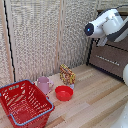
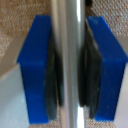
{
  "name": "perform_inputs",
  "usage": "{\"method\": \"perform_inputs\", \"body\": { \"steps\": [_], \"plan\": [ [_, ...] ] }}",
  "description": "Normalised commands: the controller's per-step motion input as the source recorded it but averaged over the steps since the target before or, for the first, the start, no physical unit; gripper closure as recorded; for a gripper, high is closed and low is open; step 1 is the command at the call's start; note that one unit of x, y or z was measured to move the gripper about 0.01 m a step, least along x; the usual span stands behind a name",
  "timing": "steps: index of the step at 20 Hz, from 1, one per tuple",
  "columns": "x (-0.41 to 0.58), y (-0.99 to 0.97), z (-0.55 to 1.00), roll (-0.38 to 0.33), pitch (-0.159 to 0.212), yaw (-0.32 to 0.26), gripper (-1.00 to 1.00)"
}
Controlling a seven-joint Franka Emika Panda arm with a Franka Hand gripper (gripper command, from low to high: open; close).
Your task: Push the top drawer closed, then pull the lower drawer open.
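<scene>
In the wrist view my gripper (image 2: 67,65) is shut on a thin silver bar handle (image 2: 67,25). The bar runs between the blue fingers (image 2: 35,70), and the black pads (image 2: 91,75) press on both of its sides. In the exterior view my white arm (image 1: 105,24) reaches to the dark brown cabinet at the exterior view's right, level with the top drawer (image 1: 119,45), so the held bar looks like that drawer's handle. Below it the lower drawer (image 1: 107,60) shows its own silver handle (image 1: 104,56) with nothing on it. My fingers are hidden in the exterior view.
On the wooden table top stand a red basket (image 1: 24,104), a pink mug (image 1: 44,84), a red bowl (image 1: 64,93) and a patterned bag (image 1: 67,75). A slatted beige screen (image 1: 45,35) forms the back wall.
</scene>
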Motion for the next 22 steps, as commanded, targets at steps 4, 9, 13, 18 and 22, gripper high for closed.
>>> {"method": "perform_inputs", "body": {
  "steps": [4,9,13,18,22],
  "plan": [
    [0.0,0.07,0.08,-0.08,0.001,0.132,-1.0],
    [-0.012,0.42,0.04,-0.099,0.0,0.1,-1.0],
    [-0.033,0.49,0.0,-0.073,0.0,0.088,-1.0],
    [-0.012,0.41,-0.14,-0.016,0.0,0.082,-1.0],
    [0.0,0.37,-0.33,0.0,0.0,0.037,-1.0]
  ]
}}
